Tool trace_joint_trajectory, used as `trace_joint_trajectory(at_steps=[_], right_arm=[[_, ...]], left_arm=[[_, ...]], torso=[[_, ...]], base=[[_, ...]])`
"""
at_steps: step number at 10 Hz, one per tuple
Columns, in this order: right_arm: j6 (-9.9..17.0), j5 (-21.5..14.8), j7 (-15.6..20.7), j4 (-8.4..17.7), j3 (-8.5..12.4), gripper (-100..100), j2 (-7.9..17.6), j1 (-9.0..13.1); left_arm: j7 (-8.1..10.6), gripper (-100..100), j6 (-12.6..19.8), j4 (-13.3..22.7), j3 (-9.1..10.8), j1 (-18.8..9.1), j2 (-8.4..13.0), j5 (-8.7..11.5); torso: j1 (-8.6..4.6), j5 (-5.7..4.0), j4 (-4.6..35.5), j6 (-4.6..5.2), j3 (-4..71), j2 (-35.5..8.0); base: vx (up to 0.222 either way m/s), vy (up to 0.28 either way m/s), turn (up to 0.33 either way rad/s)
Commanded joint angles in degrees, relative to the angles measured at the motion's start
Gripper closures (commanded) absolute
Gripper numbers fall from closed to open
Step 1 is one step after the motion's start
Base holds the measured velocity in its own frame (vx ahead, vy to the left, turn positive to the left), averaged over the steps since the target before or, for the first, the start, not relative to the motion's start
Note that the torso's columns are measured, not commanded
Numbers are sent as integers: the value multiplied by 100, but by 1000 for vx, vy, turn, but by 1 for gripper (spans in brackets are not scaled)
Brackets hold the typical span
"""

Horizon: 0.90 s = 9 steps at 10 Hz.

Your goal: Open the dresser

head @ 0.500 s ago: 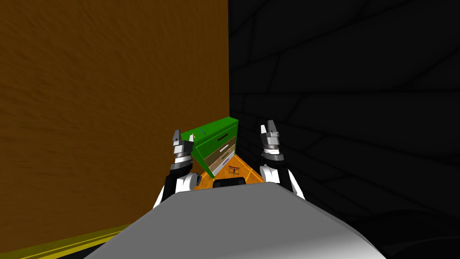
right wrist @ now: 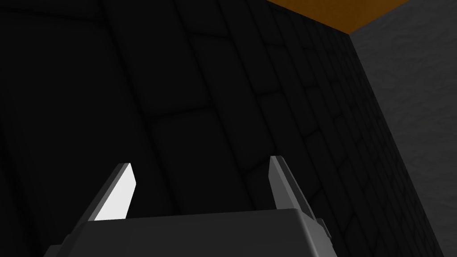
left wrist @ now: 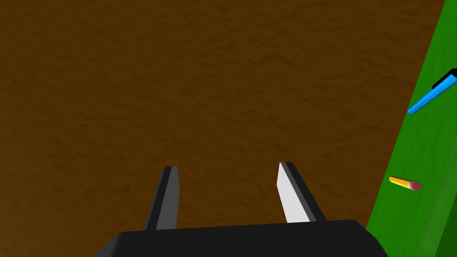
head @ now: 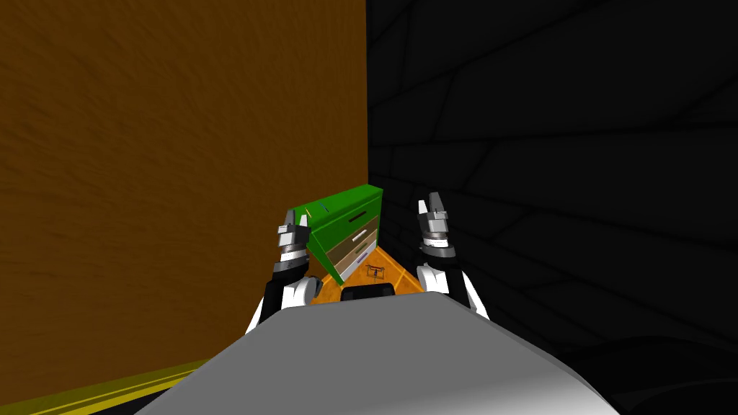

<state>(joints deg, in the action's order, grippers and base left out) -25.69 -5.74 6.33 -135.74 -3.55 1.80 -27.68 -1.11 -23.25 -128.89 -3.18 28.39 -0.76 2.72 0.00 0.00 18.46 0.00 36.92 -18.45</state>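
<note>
the green dresser stands in the corner where the brown wall meets a dark tiled wall, on an orange floor. its front shows four drawers: a green one with a dark handle, a brown one with a pale handle, a tan one with an olive handle, and a pale one at the bottom. i cannot tell whether any is pulled out, and the dresser's near lower corner is in view to the right of the left forearm.

the left end effector is up beside the dresser's top edge on the brown-wall side, fingers spread and gripping nothing. its wrist view faces the brown wall, with a strip of the dresser's top off to one side. on that strip lie a blue pen, its far end cut off, and a short yellow pencil.

the right end effector is raised on the other side of the dresser, apart from it, fingers also spread and empty.

a small thing on the floor before the dresser is too small to make out.
</note>
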Motion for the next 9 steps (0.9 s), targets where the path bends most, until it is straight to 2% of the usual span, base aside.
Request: trace_joint_trajectory(at_steps=[1, 4, 5, 6, 9], right_arm=[[0, 0, 0, 0, 0, 0, 0, 0], [0, 0, 0, 0, 0, 0, 0, 0], [0, 0, 0, 0, 0, 0, 0, 0], [0, 0, 0, 2, 0, 0, 0, -1], [0, 0, 0, 2, 0, 0, 0, -1]], left_arm=[[0, 0, 0, 0, 0, 0, 0, 0], [0, 0, 0, 0, 0, 0, 0, 0], [4, -100, -28, 69, 7, -15, 161, 2], [8, -100, -56, 137, 14, -29, 278, 5], [25, -100, -187, 453, 48, -95, 600, 17]], torso=[[0, 0, 423, 0, 844, -424], [0, 0, 1692, 0, 3381, -1693], [0, 0, 2114, 0, 4227, -2116], [-1, 0, 2303, 0, 4622, -2307], [-5, -1, 2380, 0, 4767, -2377]], base=[[0, 0, 0], [0, 0, 0], [13, -8, 8], [16, -21, 13], [28, -34, 19]])
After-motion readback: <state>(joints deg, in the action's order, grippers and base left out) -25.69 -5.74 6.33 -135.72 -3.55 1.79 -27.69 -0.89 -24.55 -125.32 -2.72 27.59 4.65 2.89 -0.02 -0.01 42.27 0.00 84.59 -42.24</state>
